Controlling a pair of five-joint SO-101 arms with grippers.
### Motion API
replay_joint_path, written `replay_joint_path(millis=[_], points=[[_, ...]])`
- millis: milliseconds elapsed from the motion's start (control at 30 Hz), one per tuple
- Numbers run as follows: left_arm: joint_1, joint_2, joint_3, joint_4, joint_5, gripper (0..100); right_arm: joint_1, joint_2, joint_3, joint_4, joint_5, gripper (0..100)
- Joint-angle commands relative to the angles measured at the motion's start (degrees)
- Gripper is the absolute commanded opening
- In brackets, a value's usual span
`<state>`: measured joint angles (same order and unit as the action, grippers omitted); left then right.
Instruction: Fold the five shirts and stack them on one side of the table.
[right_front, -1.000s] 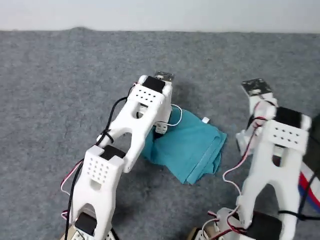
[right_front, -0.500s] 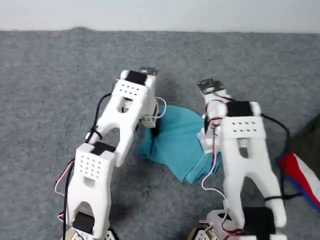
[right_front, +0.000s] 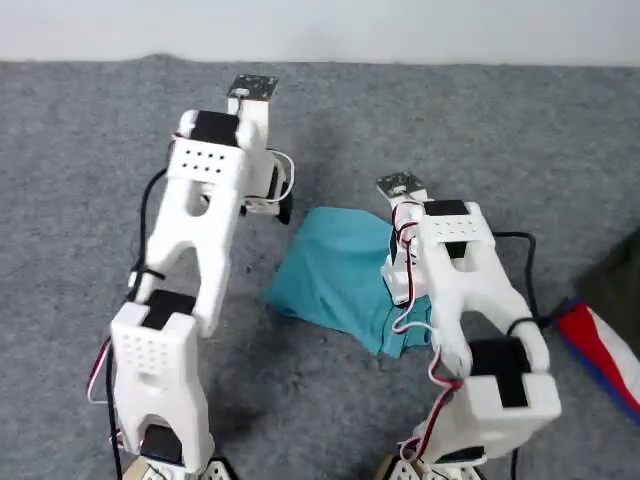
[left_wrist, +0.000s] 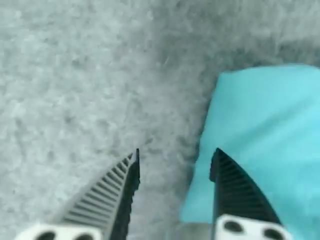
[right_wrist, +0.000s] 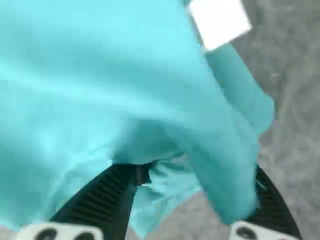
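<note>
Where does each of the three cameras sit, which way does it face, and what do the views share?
High view: fixed overhead, looking down on the grey carpet, the left arm, the right arm and the teal shirt.
Left wrist view: on the left arm, looking down past the open left gripper at carpet and the shirt's edge.
Right wrist view: on the right arm, close over the shirt, the open right gripper astride its cloth.
Shared: all three show the teal shirt.

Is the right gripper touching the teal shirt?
Touching: the right wrist view shows the teal shirt bunched inside the right gripper, draped over one jaw.
</note>
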<state>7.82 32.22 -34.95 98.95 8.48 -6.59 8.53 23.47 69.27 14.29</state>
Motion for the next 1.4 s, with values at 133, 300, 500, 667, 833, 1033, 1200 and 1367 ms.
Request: replay_joint_path(millis=[133, 300, 500, 667, 833, 1033, 1200, 1367], points=[[-4.84, -12.84, 10.15, 1.76, -3.52, 22, 0.31, 7.52, -3.96, -3.21, -0.26, 25.1], [-11.43, -18.73, 18.24, 1.76, -5.8, 22, -1.89, 9.63, -11.6, 0.92, -0.09, 0.8], [-23.91, -26.2, 29.76, 1.76, -12.92, 22, -3.56, 9.98, -17.23, 3.82, 4.13, 1.0], [-34.73, -30.24, 38.46, 1.67, -19.34, 22, -1.8, 7.25, -22.51, 10.33, 5.1, 1.0], [-45.54, -31.12, 45.85, -1.32, -24.88, 22, 2.07, -2.15, -29.45, 16.92, 5.54, 1.0], [-57.14, -31.21, 52.97, -6.33, -32.7, 22, 10.15, -14.2, -35.96, 21.14, 7.82, 1.0], [-63.47, -30.95, 54.9, -8.97, -38.51, 22, 19.82, -20.0, -38.42, 20.18, 17.32, 1.0], [-65.93, -30.95, 55.16, -10.29, -39.38, 22, 34.15, -20.79, -41.49, 15.08, 24.18, 1.0]])
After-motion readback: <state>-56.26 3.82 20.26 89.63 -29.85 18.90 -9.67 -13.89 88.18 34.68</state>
